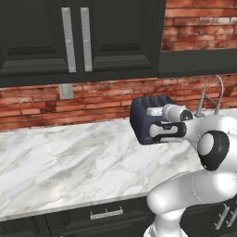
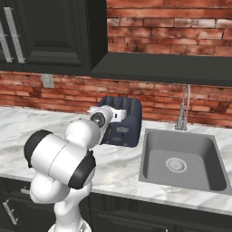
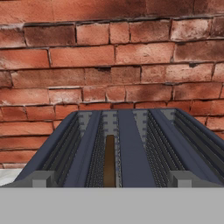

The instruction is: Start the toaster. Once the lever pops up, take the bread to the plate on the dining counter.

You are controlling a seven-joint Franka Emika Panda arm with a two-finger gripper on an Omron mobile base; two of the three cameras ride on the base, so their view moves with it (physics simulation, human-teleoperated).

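Now end effector (image 3: 109, 180) wide open over toaster (image 3: 122, 148), holding nothing.

Marble, brick and dark painted fronts – surfaces at the worktop

The toaster (image 1: 144, 121) has a smooth, matt navy shell, its slots lined with fine ribbed grey metal wire; the bread (image 3: 109, 161) standing in one slot looks dry, matt brown. Under it the worktop (image 1: 69, 162) is polished white marble with grey veins. The wall (image 3: 113, 57) is rough red brick with pale mortar joints. The cabinets (image 1: 37, 37) are satin black with brushed silver metal handles (image 1: 69, 39). The sink (image 2: 181, 163) is dull grey metal – its faucet (image 2: 183, 108) shinier chrome. The arm (image 2: 63, 158) is glossy white plastic with black joints.
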